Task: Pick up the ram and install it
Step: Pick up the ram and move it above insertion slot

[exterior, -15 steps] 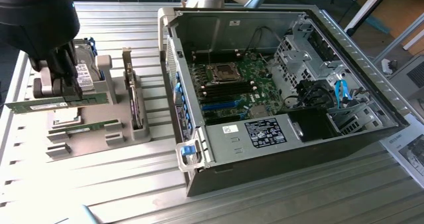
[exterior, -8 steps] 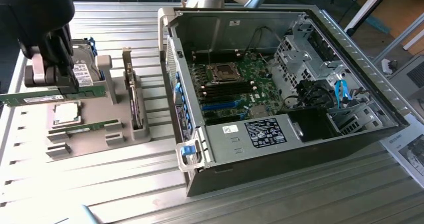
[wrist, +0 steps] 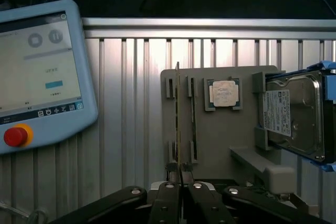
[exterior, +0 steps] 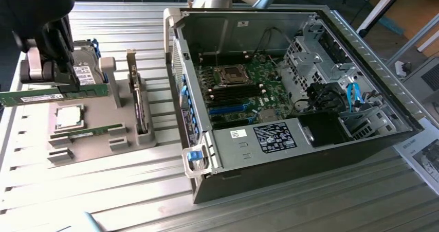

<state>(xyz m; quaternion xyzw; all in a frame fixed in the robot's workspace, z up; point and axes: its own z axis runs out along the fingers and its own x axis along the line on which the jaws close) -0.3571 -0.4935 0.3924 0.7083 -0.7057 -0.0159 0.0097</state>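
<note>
One arm and one gripper (exterior: 67,86) are noted at the exterior view's left, above the fixture (exterior: 103,113). The fingers (wrist: 168,195) are clenched on the ram (exterior: 31,97), which is gripped partway along its length across its thin faces. The ram is held clear of the fixture with its long edge roughly level. Its green face and white label are turned toward the exterior camera. In the wrist view the ram (wrist: 177,114) is seen edge-on as a thin line running out from between the fingers. It is well apart from the case (exterior: 288,175).

- **Rams:** two are counted. The second ram (exterior: 89,132) is seated on edge in a pair of holders on the fixture.
- **Processor:** one processor (exterior: 69,118) is counted. It is square and silver and is laid flat in its pocket, near the second ram.
- **Drive:** one drive (wrist: 291,116) is counted. It is silver with a white label and is set in a blue carrier at the fixture's end.
- **Board:** one thin dark board (exterior: 139,106) is stood on edge in a tall holder, on the fixture's side nearest the case. Its kind cannot be told.
- **Case:** one case is counted, laid open on the ribbed bench (exterior: 103,196) at the exterior view's right. One motherboard (exterior: 250,90) is seen inside, with one socket (exterior: 232,75) and a bank of dark slots (exterior: 237,94) just beside it. The number of slots cannot be told.
- **Pendant:** one pendant (wrist: 37,72) is seen in the wrist view, laid on the bench apart from the fixture. Its screen is lit and one red button (wrist: 16,136) is at its corner.
</note>
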